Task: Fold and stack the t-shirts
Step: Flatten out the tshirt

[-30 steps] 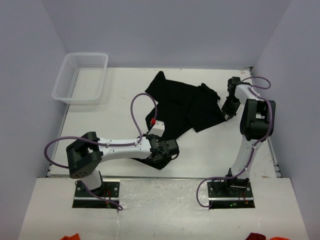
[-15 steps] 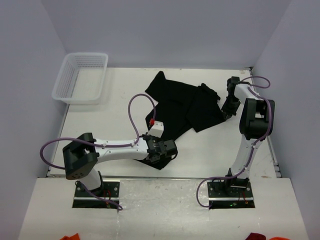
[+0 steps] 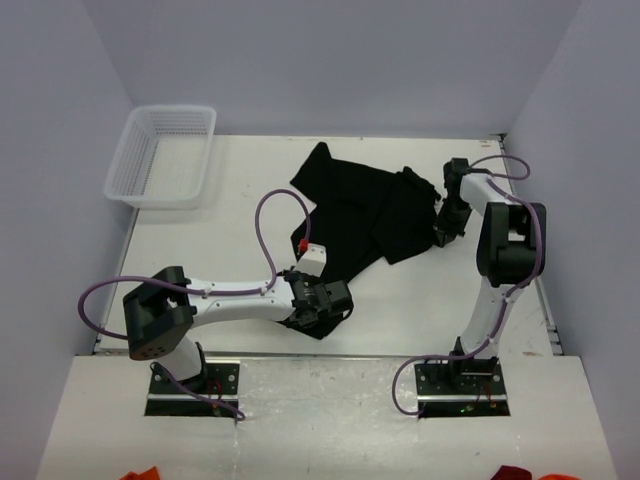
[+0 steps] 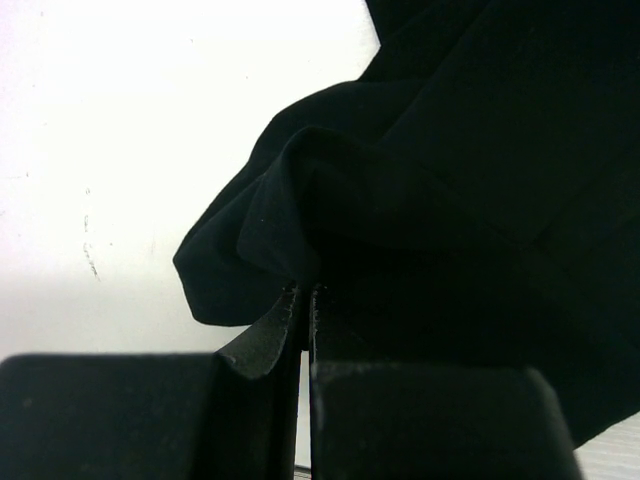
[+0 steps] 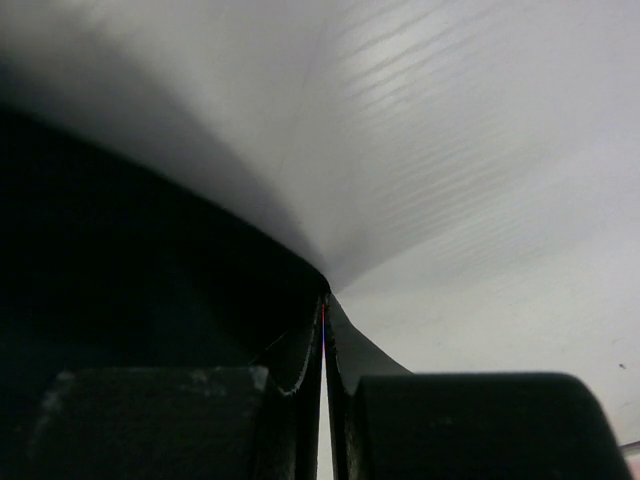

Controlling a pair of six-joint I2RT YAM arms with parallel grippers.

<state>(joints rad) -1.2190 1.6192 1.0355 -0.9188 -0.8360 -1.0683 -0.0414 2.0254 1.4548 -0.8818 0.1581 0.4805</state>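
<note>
From above, the rumpled t-shirt (image 3: 355,205) lies between the middle of the surface (image 3: 220,230) and its far right corner. In the left wrist view the left fingers (image 4: 290,325) pinch a fold at its near end, and in the right wrist view the right fingers (image 5: 312,352) pinch its right edge. This looks like the flattening step, so the next move calls for keeping the left hold still and letting go with the right fingers.

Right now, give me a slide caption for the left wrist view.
Left gripper shut on a bunched edge of the black t-shirt over the white table.
</note>
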